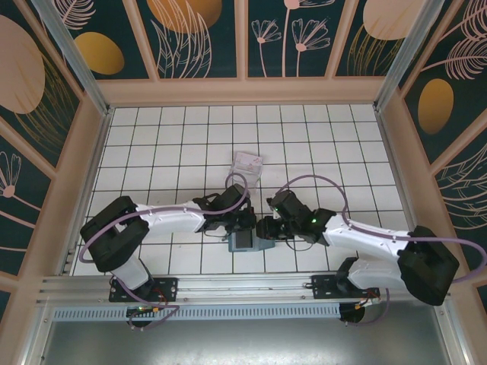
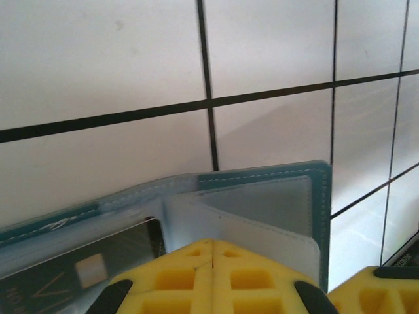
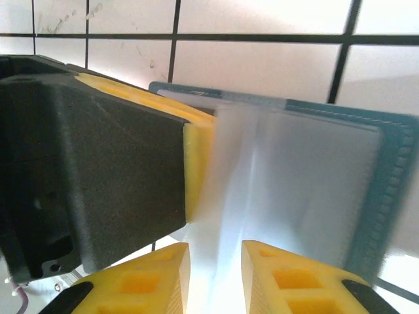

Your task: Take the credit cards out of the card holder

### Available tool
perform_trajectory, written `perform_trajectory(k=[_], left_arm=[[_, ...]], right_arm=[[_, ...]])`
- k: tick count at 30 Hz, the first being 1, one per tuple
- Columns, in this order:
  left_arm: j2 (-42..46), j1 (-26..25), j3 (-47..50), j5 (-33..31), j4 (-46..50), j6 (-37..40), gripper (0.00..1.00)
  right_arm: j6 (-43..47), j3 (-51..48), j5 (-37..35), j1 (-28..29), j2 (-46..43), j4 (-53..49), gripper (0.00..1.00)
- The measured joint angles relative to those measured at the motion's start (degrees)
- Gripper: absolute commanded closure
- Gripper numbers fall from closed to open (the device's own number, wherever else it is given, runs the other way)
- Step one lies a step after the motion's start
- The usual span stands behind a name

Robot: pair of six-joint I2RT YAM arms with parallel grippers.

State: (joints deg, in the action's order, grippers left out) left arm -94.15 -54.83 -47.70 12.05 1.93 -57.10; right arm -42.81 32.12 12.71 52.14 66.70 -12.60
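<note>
The teal card holder (image 1: 245, 242) lies open on the white tiles near the front edge, between both grippers. My left gripper (image 1: 243, 222) is shut, and its yellow fingertips (image 2: 213, 247) rest together on the holder's pale inner flap (image 2: 262, 226). A dark credit card (image 2: 78, 271) sits in a clear slot at the lower left. My right gripper (image 3: 216, 261) stands open over the card holder (image 3: 393, 170), with a blurred pale sheet (image 3: 262, 196) running through its gap. I cannot tell whether that sheet is a card or a flap. The left gripper's yellow finger (image 3: 196, 157) presses beside it.
A clear ridged plastic tray (image 1: 248, 163) lies on the tiles just beyond the grippers. Wooden walls with painted panels (image 1: 243, 38) close in the back and both sides. A metal rail (image 1: 243, 285) runs along the front by the arm bases.
</note>
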Motion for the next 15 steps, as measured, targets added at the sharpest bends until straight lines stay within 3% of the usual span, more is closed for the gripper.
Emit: perform_trajectory(k=[15], left_arm=[[-10.7,-2.6,-9.5,3.0,2.9,2.9,0.97]], right_arm=[[-5.9,-1.1,-7.1,-2.8,-14.7,-13.6,0.7]])
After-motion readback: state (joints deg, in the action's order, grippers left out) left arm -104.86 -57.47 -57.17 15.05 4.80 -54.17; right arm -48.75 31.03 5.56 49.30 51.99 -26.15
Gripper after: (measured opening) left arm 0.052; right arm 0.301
